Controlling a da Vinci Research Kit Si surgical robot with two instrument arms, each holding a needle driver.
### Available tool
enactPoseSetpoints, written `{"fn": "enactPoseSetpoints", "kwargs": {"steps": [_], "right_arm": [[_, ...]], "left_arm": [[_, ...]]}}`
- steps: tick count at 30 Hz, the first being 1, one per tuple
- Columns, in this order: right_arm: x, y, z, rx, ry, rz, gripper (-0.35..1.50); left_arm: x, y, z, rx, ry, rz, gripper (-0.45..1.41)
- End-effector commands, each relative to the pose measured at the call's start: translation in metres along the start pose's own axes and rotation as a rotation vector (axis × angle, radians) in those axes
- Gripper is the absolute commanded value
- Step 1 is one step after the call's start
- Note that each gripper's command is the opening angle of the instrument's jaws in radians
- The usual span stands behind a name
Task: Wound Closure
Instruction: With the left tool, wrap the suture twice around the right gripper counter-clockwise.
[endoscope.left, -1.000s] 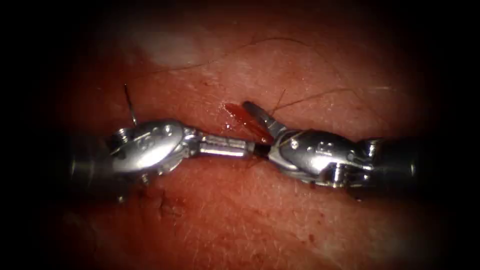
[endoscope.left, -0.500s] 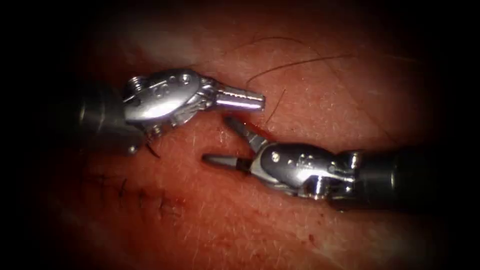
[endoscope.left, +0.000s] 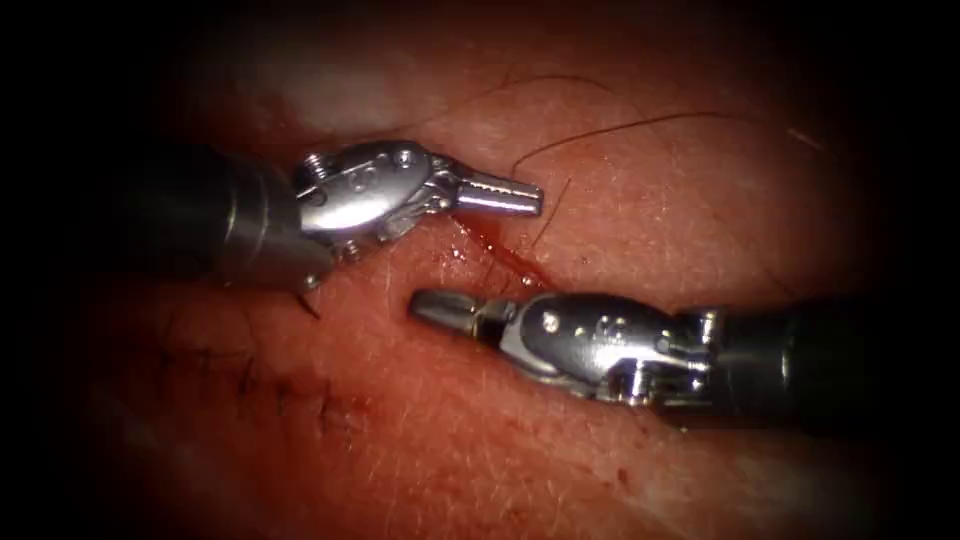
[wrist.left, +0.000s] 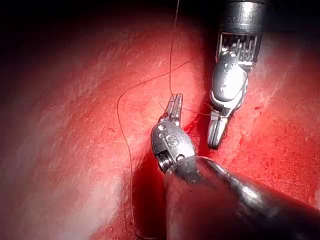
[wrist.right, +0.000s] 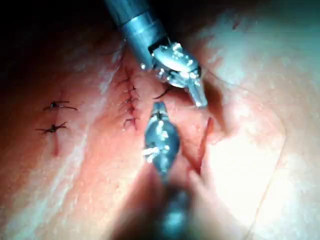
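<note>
On the tissue (endoscope.left: 640, 230) the cut (endoscope.left: 505, 258) lies wet with red fluid between the two tools. My left tool (endoscope.left: 520, 195) is above and left of it, jaws shut, and the dark thread (endoscope.left: 620, 125) arcs away to the right from its tip. In the left wrist view the thread (wrist.left: 172, 50) meets that tip (wrist.left: 175, 102). My right tool (endoscope.left: 440, 308) lies just below the cut, jaws shut, with thread visible at them. A short dark sliver (endoscope.left: 310, 300) sits by the left tool's wrist; I cannot tell if it is the needle.
A row of finished dark stitches (endoscope.left: 285, 395) closes a separate cut to the lower left, and it appears again as stitches (wrist.right: 131, 100) in the right wrist view. Two separate stitches (wrist.right: 55, 117) sit farther off. A loose strand (endoscope.left: 550, 215) lies right of the cut.
The left tool rose from the cut up and slightly to the right, and the thread arc went with it. The right tool's jaws, wide open before, have closed and dropped below the cut.
</note>
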Motion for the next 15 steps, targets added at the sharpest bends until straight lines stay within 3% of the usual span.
{"fn": "enactPoseSetpoints", "kwargs": {"steps": [1, 10, 11, 13, 15], "right_arm": [[-0.0004, -0.0004, 0.0004, 0.002, 0.001, -0.003, -0.35], [0.0, -0.0001, -0.0002, -0.024, 0.079, 0.0, -0.35], [0.0001, 0.0, -0.0002, -0.031, 0.083, 0.0, -0.3], [0.0002, 0.0, -0.0003, -0.051, 0.095, 0.003, 0.09], [0.0004, 0.0001, -0.0003, -0.058, 0.111, 0.005, 0.26]], "left_arm": [[-0.0009, -0.0001, 0.0005, -0.004, 0.001, 0.0, -0.45], [-0.0026, 0.0, 0.0002, -0.01, -0.003, -0.002, -0.45], [-0.0029, 0.0001, 0.0001, -0.011, -0.004, -0.004, -0.45], [-0.0033, 0.0003, 0.0001, -0.011, -0.005, -0.006, -0.45], [-0.0038, 0.0006, 0.0, -0.012, -0.009, -0.008, -0.45]]}}
